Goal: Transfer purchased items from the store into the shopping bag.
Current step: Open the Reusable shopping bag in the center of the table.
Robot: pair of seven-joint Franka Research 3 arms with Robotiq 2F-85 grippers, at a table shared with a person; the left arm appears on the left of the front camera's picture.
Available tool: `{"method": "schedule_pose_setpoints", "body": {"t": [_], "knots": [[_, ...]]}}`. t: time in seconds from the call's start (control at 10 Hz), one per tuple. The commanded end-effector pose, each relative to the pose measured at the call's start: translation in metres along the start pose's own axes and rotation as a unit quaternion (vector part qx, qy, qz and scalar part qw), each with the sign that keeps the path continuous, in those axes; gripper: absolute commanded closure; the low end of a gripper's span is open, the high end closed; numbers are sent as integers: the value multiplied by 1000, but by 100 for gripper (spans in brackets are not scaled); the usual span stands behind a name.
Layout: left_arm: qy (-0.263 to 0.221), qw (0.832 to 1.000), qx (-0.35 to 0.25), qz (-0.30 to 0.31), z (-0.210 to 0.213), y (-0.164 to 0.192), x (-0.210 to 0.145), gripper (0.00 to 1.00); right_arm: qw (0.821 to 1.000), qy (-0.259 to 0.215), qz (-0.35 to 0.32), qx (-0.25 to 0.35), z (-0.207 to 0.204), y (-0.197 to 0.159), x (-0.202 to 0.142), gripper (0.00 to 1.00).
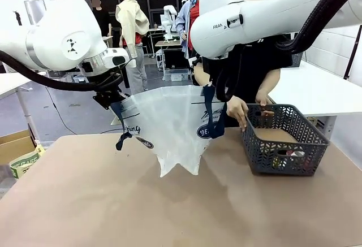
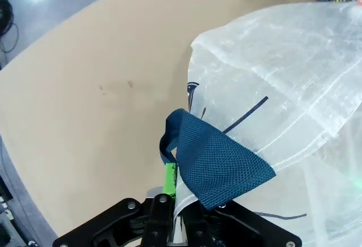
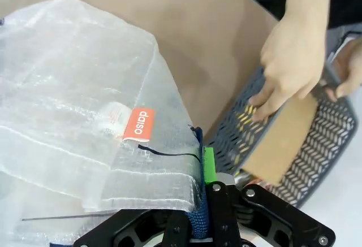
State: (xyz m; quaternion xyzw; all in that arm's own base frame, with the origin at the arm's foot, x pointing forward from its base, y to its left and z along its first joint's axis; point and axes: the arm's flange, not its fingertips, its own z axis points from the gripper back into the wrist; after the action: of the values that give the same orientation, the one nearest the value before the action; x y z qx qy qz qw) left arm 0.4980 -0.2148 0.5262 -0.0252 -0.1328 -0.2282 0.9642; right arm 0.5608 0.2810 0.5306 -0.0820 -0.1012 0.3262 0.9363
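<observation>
The translucent shopping bag (image 1: 169,125) hangs open above the brown table, stretched between my two grippers. My left gripper (image 1: 116,101) is shut on the bag's rim beside a navy strap (image 2: 218,165), green pad (image 2: 169,178) showing. My right gripper (image 3: 202,173) is shut on the opposite rim, and its strap (image 1: 209,111) hangs down. The dark grey store basket (image 1: 317,145) stands on the table to the right of the bag. Inside it lie a brown cardboard piece (image 1: 274,135) and small purchased items (image 1: 291,155), glimpsed through the slots. A person's hand (image 3: 288,60) grips the basket's left rim.
The person stands at the far side behind the basket, other hand (image 1: 263,97) over its rim. A cardboard box (image 1: 14,144) and a green-printed pack (image 1: 25,162) sit off the table's left edge. A white table (image 1: 317,89) lies at the back right.
</observation>
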Motion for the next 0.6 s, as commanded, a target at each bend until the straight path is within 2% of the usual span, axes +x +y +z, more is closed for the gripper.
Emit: {"method": "schedule_pose_setpoints", "body": {"t": [0.0,0.1,0.2,0.5], "knots": [[-16,1000,2,-3,-1,7,-2,100,999,-32,-12,-17,-5,3,-9,100],[-23,999,-18,35,-6,-2,2,100,999,-38,-31,6,-6,17,-6,100],[-40,998,-21,51,-16,-12,3,100,998,-59,-29,0,-10,30,-6,100],[-65,995,-44,58,-31,-26,-7,100,996,-86,-27,-10,-16,48,-12,100]]}}
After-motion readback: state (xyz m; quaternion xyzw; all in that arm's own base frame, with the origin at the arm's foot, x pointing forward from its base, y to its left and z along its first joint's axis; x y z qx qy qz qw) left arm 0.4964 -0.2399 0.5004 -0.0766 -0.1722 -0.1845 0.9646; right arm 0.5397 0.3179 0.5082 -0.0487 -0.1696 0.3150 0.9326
